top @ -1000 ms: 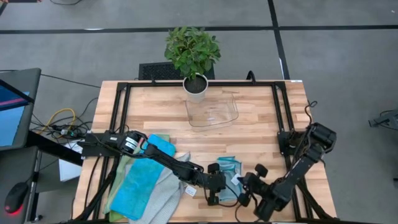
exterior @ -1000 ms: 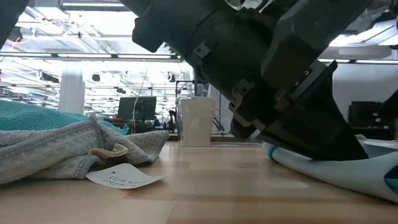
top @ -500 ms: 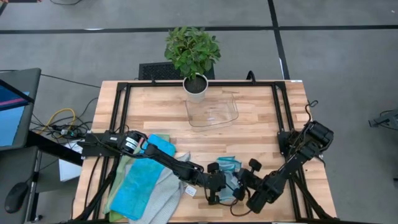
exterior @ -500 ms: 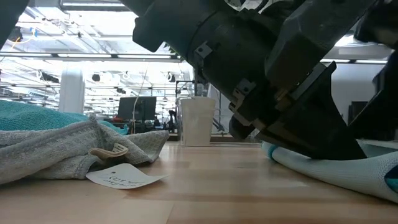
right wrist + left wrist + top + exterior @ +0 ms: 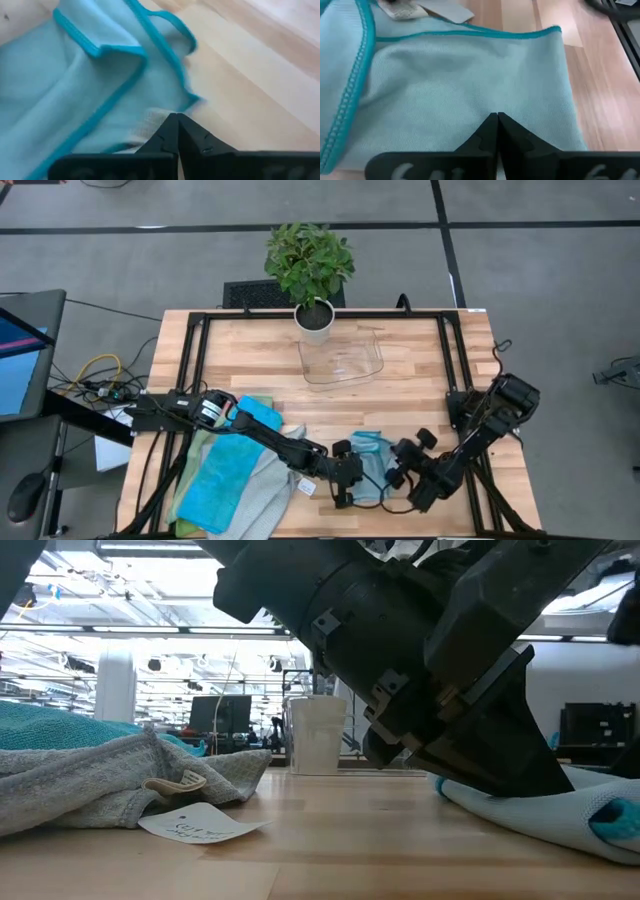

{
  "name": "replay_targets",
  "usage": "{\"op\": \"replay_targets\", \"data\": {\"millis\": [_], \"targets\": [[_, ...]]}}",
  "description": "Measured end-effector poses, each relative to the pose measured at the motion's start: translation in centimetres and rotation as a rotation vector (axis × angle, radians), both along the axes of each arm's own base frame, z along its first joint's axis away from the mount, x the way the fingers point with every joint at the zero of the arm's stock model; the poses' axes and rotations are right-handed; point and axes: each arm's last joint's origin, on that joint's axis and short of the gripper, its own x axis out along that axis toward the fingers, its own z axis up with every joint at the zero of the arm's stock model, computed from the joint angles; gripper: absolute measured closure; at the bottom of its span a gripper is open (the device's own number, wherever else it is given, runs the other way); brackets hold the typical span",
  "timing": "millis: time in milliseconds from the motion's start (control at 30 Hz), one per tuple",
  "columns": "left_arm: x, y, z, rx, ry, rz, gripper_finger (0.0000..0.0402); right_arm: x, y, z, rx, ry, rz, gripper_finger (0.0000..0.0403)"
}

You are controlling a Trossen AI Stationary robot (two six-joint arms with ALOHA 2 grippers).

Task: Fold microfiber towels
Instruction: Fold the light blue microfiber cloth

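A light grey towel with teal edging (image 5: 372, 465) lies partly folded on the wood near the table's front edge, between my two grippers. My left gripper (image 5: 350, 480) is shut, with its tips down on the towel's left part (image 5: 470, 75). My right gripper (image 5: 397, 470) is shut at the towel's right side, where teal-edged folds (image 5: 75, 85) lie loosely over one another. The low view shows the towel (image 5: 540, 810) resting flat under the dark gripper body. My left gripper presses its shut fingertips (image 5: 496, 120) down on the towel's flat middle area (image 5: 495, 102), slanting down from the table's left. The cloth lies flat on the wood beneath them. My right gripper is shut on the towel at its teal-edged border beside a white sewn label (image 5: 150, 120), slanting down from the right. I cannot tell whether it has one layer or several. The towel rests on the table.
A heap of towels lies at the front left: bright blue (image 5: 225, 480), grey (image 5: 265, 495), green (image 5: 200, 450). A paper tag (image 5: 200, 825) lies beside the heap. A clear plastic tray (image 5: 345, 360) and a potted plant (image 5: 315, 320) stand at the far middle. A black frame rims the table.
My right gripper has gone down and toward the table's right and far side, staying shut. The light grey towel now shows a wider area on the table than before. My left gripper has kept still on it.
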Motion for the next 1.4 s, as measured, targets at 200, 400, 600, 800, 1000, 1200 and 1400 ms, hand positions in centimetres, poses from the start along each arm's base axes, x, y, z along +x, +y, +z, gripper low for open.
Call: {"op": "replay_targets", "data": {"millis": [200,400,600,800,1000,1200,1400], "targets": [[0.0,0.0,0.0,-0.007,0.002,0.005,0.0400,-0.2,1.0,2.8,-0.015,-0.141,0.098,0.0376],[0.0,0.0,0.0,-0.007,0.000,0.005,0.0400,1.1,0.4,2.3,-0.058,-0.122,0.145,0.0354],[0.0,0.0,0.0,-0.004,-0.001,0.006,0.0400,2.7,0.1,1.5,-0.108,-0.028,0.262,0.0311],[0.0,0.0,0.0,-0.004,-0.001,0.007,0.0400,3.5,-0.5,1.3,-0.113,0.019,0.292,0.0277],[0.0,0.0,0.0,-0.003,-0.001,0.007,0.0400,4.2,-1.5,1.2,-0.127,0.054,0.266,0.0267],[0.0,0.0,0.0,-0.003,-0.001,0.008,0.0400,3.5,-2.1,1.1,-0.107,0.094,0.188,0.0279],[0.0,0.0,0.0,-0.003,-0.001,0.009,0.0400,2.4,-2.7,1.1,-0.119,0.104,0.068,0.0289]]}}
